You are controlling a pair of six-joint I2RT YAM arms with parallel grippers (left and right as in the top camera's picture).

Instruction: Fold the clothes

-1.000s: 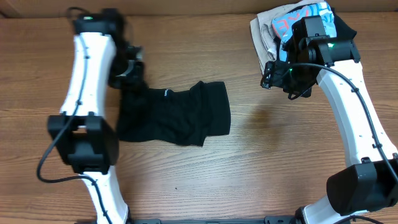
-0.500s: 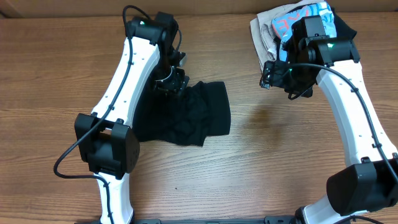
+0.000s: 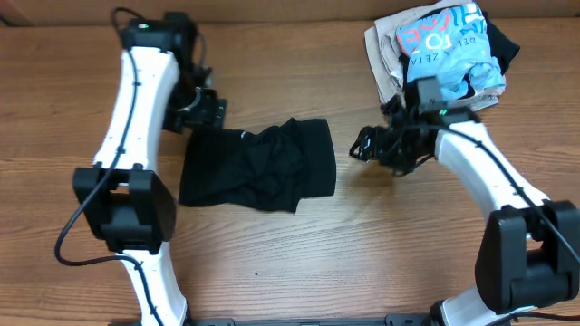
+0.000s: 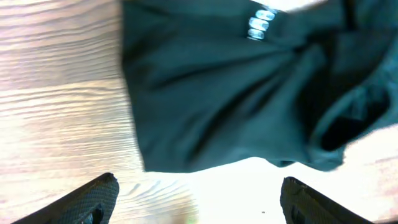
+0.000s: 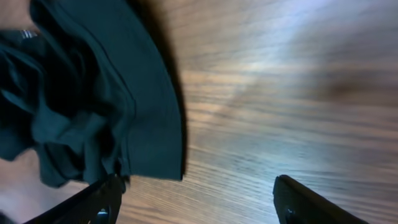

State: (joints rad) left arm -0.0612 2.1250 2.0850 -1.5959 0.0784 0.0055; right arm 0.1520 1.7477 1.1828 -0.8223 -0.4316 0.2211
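Observation:
The clothes, a black shirt [image 3: 258,167], lie bunched and partly folded on the wooden table [image 3: 299,263]. In the left wrist view the shirt [image 4: 211,93] fills the upper frame, its small white logo [image 4: 261,25] showing. My left gripper [image 3: 210,113] hovers just off the shirt's upper left corner, open [image 4: 199,196], with only bare table between its fingers. My right gripper [image 3: 360,147] is a little to the right of the shirt's right edge, also open [image 5: 196,199]. Its left fingertip [image 5: 99,199] is close to the shirt's hem [image 5: 149,124].
A pile of other clothes [image 3: 439,45], white, grey and light blue with red lettering, sits at the back right corner. Bare wood lies in front of the shirt and between the two arms.
My left gripper opened, let go of the shirt and swung back to the left. My right arm came down from the pile toward the shirt's right edge.

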